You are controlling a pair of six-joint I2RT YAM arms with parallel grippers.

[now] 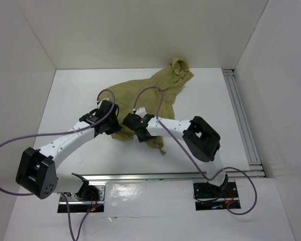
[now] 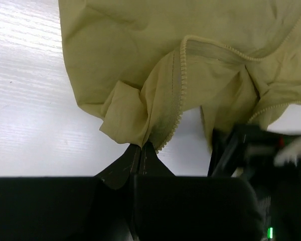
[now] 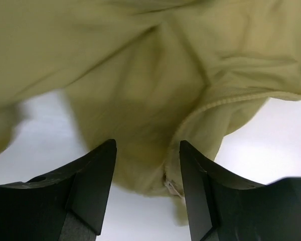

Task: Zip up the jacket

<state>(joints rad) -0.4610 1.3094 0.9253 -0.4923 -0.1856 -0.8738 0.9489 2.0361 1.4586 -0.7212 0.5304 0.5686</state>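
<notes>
The khaki-yellow jacket lies crumpled on the white table, hood at the far end near the back wall. My left gripper is shut on the jacket's near hem; in the left wrist view the tips pinch a fold of fabric beside a toothed zipper edge. My right gripper is open just right of it. In the right wrist view its fingers straddle the fabric, with a seam edge and a small pale piece near the right finger.
White walls enclose the table on three sides. A metal rail runs along the right edge and another across the near side by the arm bases. Purple cables loop over both arms.
</notes>
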